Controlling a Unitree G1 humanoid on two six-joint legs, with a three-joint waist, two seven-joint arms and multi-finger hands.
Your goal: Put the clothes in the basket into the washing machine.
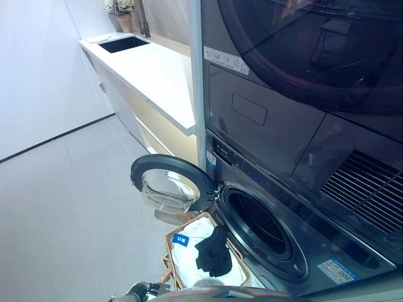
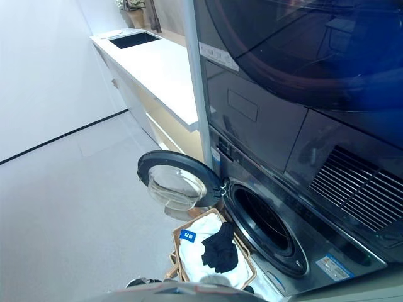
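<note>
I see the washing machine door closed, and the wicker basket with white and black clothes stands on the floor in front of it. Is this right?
Not quite. The washing machine door is open, swung out to the left of the drum opening; the left eye view shows it clearly. The rest holds: the wicker basket stands on the floor in front of it, holding white clothes and a black garment.

A long white table [image 1: 157,69] runs along the wall; a dark sink [image 1: 123,43] is sunk into its far end, potted flowers [image 1: 123,14] just behind it.
</note>
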